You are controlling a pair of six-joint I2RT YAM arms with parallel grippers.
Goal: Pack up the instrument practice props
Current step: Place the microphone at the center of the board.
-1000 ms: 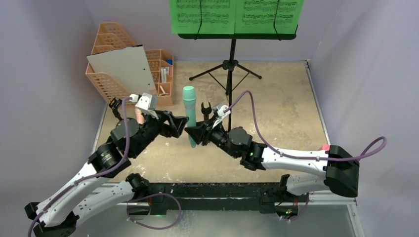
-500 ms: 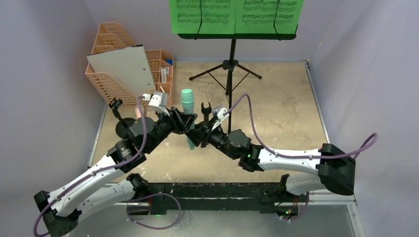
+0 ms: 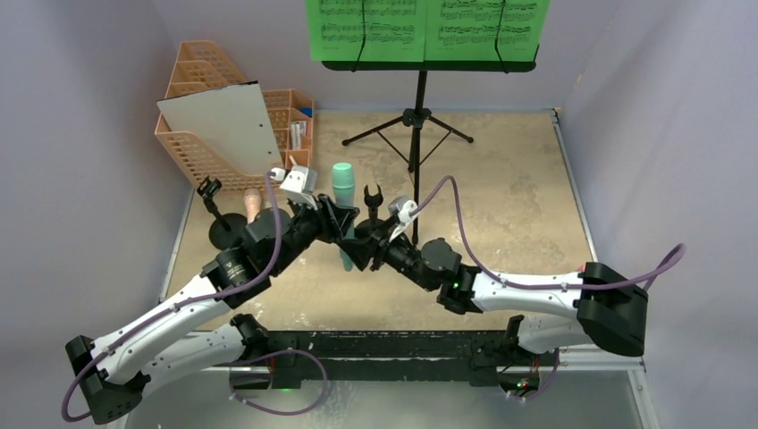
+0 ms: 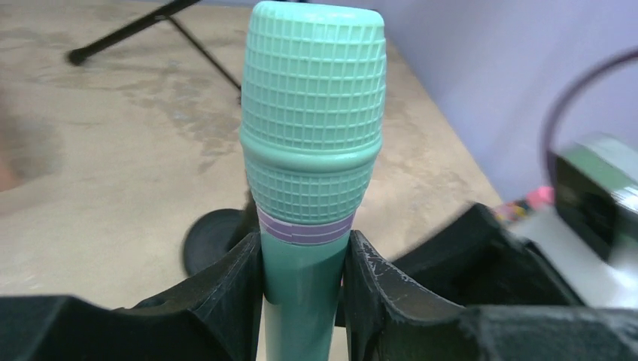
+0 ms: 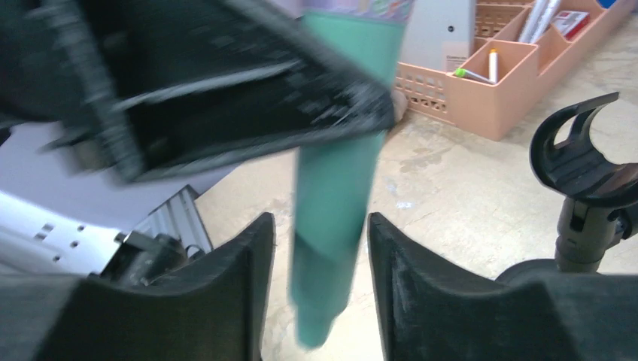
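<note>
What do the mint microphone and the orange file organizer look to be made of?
Mint toy microphone: looks like moulded plastic, matte; the head's grid seems cast in one piece, not wire mesh. Orange mesh file organizer: likely rigid plastic, satin; uniform colour and moulded square holes.

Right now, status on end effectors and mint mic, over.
Left end effector shut on mint mic below its head. Right end effector straddles its handle, grip unclear. Black holder close by.

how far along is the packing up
Done: nothing packed yet. In hand: mint-green toy microphone, gripped by left claw, right claw around its handle. To go: green sheet-music pages on the black tripod music stand, pink toy microphone, black round-based holder.
</note>
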